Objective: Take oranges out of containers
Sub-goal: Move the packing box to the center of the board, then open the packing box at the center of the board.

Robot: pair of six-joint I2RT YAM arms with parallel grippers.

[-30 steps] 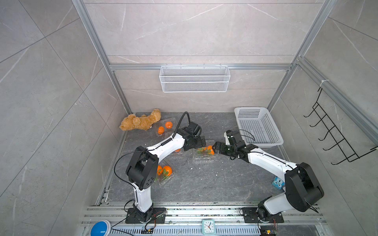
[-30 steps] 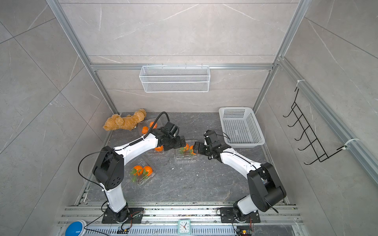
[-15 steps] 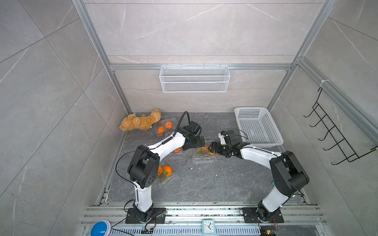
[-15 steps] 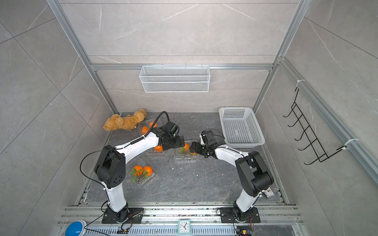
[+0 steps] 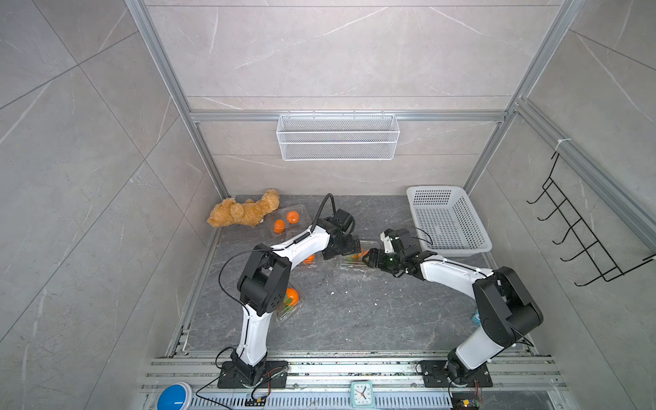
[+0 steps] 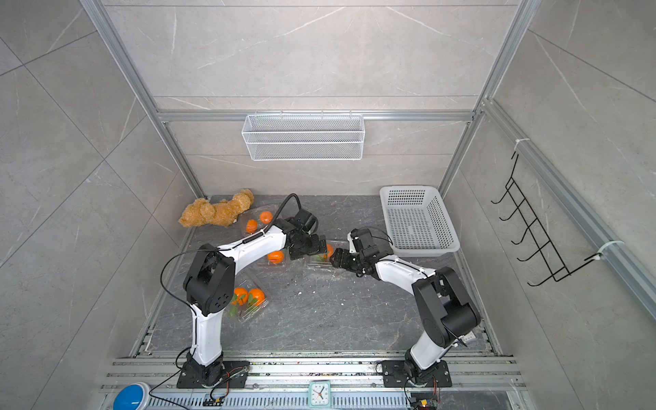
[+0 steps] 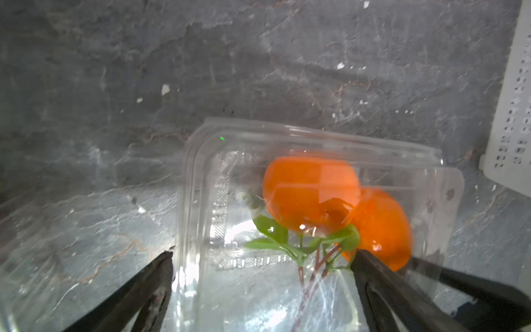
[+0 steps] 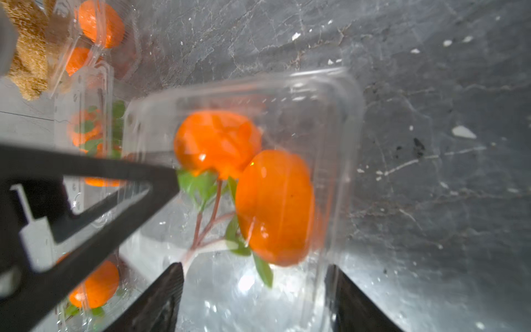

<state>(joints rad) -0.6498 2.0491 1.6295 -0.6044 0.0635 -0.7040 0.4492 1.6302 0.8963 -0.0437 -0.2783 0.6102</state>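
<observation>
**Top views.** Compared with a second ago, the right gripper (image 5: 373,257) has edged further over one end of the clear box (image 5: 349,264), and the right arm (image 5: 451,273) has drawn its elbow inward. The left gripper (image 5: 345,249) has shifted slightly lower and toward the right gripper and stands at the opposite end of the box. Both top views show this pairing, with the left gripper (image 6: 308,249) facing the right gripper (image 6: 337,262). Only a sliver of the oranges (image 5: 359,253) now shows between them. The fruit is therefore judged to be still inside, and the step in hand looks like pinning or opening this box. The left arm (image 5: 301,245) covers much of two other boxes (image 5: 289,312). Jaw widths are too small to read here.

**Left wrist view.** The left gripper (image 7: 264,255) is spread wide and holds nothing. One finger sits just outside the wall of the box (image 7: 207,172), and the other sits over the box beside the leaves (image 7: 273,230). The oranges (image 7: 310,189) lie just ahead of the fingertips. Glare and blur hide whether the lid is up or shut.

**Right wrist view.** The right gripper (image 8: 254,268) stands with its jaws apart, astride the near end of the box (image 8: 342,115). The oranges (image 8: 275,207) lie straight ahead of it. Whether the jaws touch the plastic cannot be made out. A finger of the left gripper reaches in from the side to the leaves (image 8: 195,181). The lower parts of the right gripper's own fingers are cut off by the frame edge.
</observation>
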